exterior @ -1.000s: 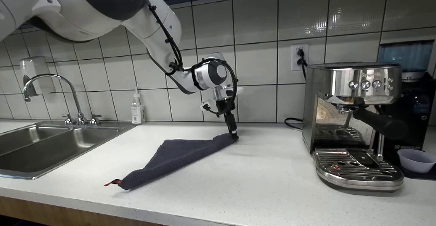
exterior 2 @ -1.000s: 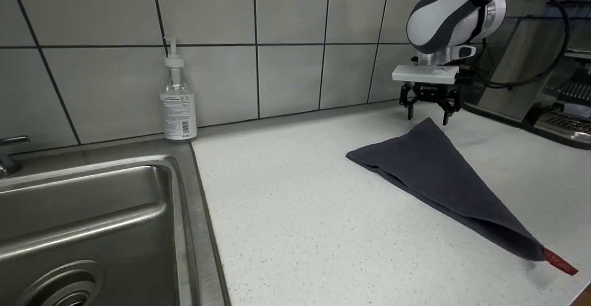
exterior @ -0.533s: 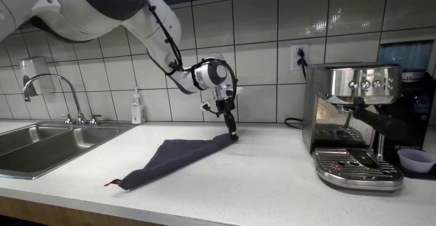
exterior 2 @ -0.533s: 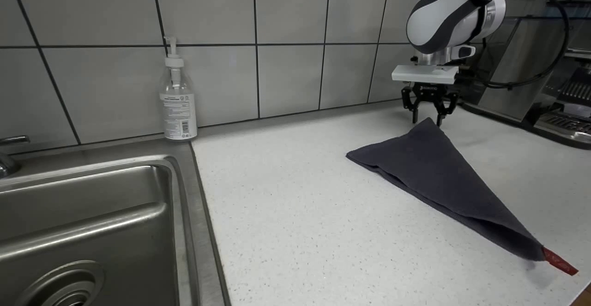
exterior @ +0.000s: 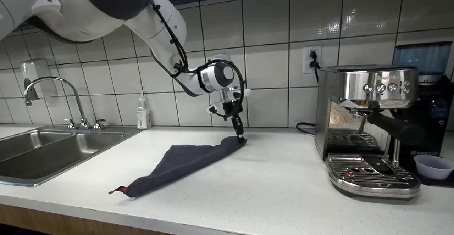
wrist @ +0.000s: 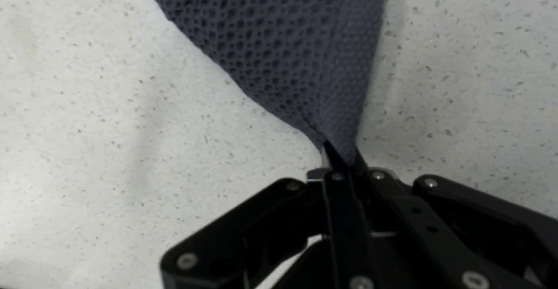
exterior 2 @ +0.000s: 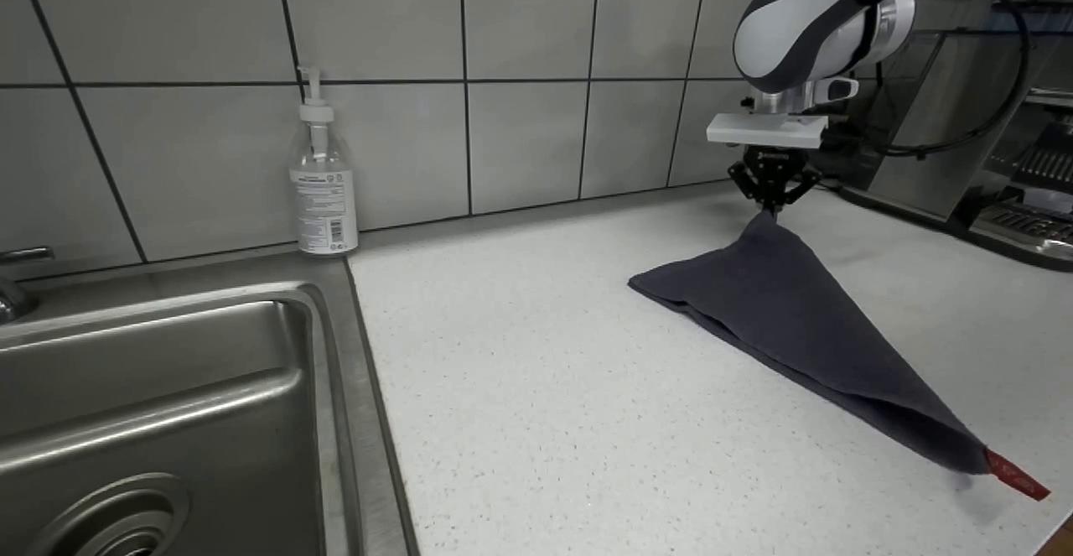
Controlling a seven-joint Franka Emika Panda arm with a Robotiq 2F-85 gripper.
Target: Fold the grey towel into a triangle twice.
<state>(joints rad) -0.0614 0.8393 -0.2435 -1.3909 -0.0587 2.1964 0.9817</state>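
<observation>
On the white counter [exterior 2: 520, 388] lay the grey towel [exterior 2: 788, 304], one tip pinched in the gripper [exterior: 241, 139], but the bite looked so small that a fast pull might make it slip out.

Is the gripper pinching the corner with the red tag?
No, in an exterior view the gripper holds the towel at the end opposite the red tag.

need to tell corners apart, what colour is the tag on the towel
Red; the tag shows best in an exterior view.
</observation>
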